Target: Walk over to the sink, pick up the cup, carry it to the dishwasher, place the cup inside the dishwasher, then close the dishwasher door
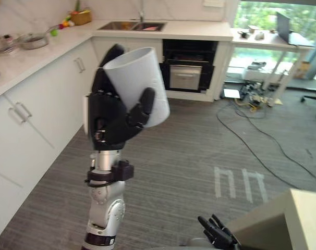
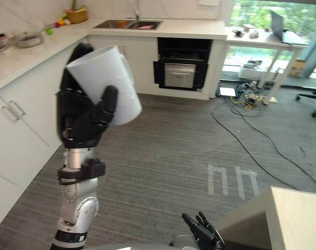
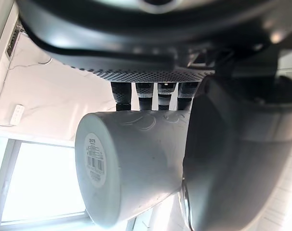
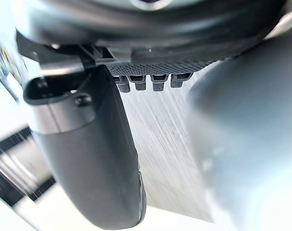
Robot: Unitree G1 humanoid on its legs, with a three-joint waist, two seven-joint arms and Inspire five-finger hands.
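Over grey kitchen floor [image 1: 189, 151], the left hand [image 1: 108, 122] curls fingers and thumb round a plain white cup [image 1: 137, 83], stickered base below them; right hand [image 1: 218, 235] relaxed.

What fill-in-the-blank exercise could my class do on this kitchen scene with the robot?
The white cup is gripped by the robot's ____ hand. The right hand, down low, holds ____. The dark dishwasher stands under the counter, to the ____ of the sink.
Missing words: left; nothing; right.
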